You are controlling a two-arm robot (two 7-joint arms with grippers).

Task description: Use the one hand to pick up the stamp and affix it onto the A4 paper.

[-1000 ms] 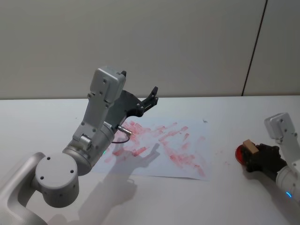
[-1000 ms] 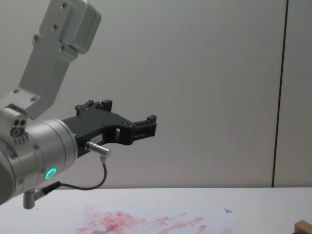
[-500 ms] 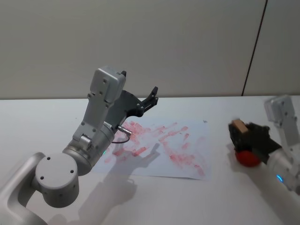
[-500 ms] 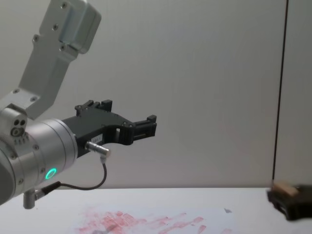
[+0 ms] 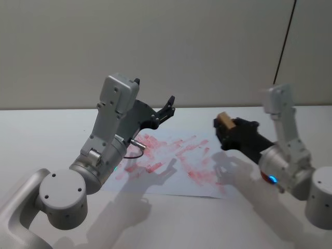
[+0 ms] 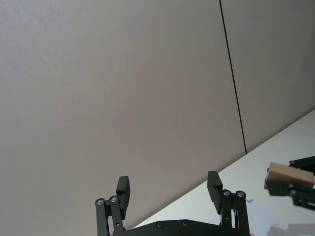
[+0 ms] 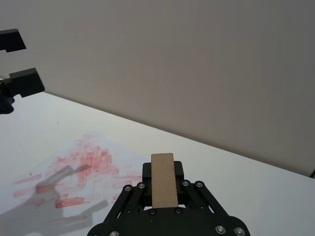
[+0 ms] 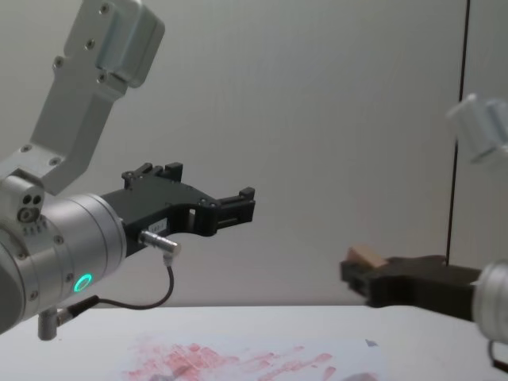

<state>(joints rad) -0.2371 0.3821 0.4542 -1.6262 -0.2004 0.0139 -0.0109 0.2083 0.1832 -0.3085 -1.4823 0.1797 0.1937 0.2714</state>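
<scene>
- White table [image 5: 46,129] and a plain grey wall [image 5: 197,46] frame the scene before us, with the A4 paper [image 5: 199,155] lying flat at the table's middle, its face smeared with red-pink ink marks.
- We see the right gripper [image 5: 228,128] reaching in from the right, raised off the table and pointing toward the sheet; its black fingers [image 7: 181,169] are clamped on the stamp [image 5: 223,119].
- We see the stamp as a small light-brown wooden block that stands up out of the jaws, one end poking past the fingertips.
- From the chest view, we see the stamp [image 8: 365,255] held in the air well above the tabletop, near the paper's right edge and not touching it.
- We find the left gripper [image 6: 169,188] parked high over the sheet's left side, its two fingers spread apart and holding nothing.
</scene>
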